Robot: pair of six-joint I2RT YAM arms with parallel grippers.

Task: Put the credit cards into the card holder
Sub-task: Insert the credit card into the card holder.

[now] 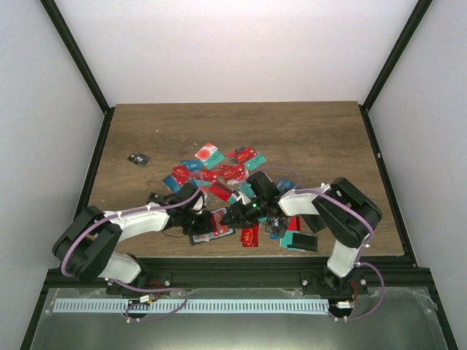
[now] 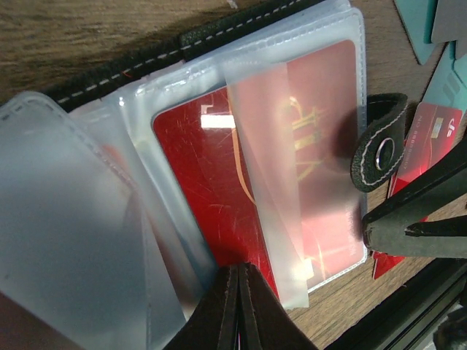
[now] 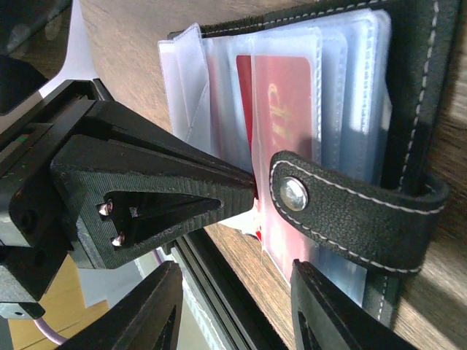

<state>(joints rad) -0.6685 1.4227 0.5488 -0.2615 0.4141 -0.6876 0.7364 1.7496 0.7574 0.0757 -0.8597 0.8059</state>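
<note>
The card holder [image 2: 219, 29] lies open near the table's front edge, its clear pockets [image 2: 66, 219] fanned out and its clasp tab [image 2: 379, 146] curled over the right side. My left gripper [image 2: 239, 268] is shut on a red card [image 2: 211, 168] that sits partly inside a clear pocket. My right gripper [image 3: 235, 273] is open just to the right of the holder [image 3: 416, 87], one finger [image 3: 328, 313] over the edge of its pockets below the tab [image 3: 350, 211]. The edge of the pockets lies between its fingers. Many credit cards [image 1: 226, 171] are scattered behind both grippers.
A black rail [image 1: 241, 261] runs along the table's near edge, right beside the holder. More red and teal cards [image 2: 430, 138] lie to the holder's right. Black flat cases [image 1: 303, 240] sit by the right arm. A small dark object [image 1: 138, 158] lies apart at the far left.
</note>
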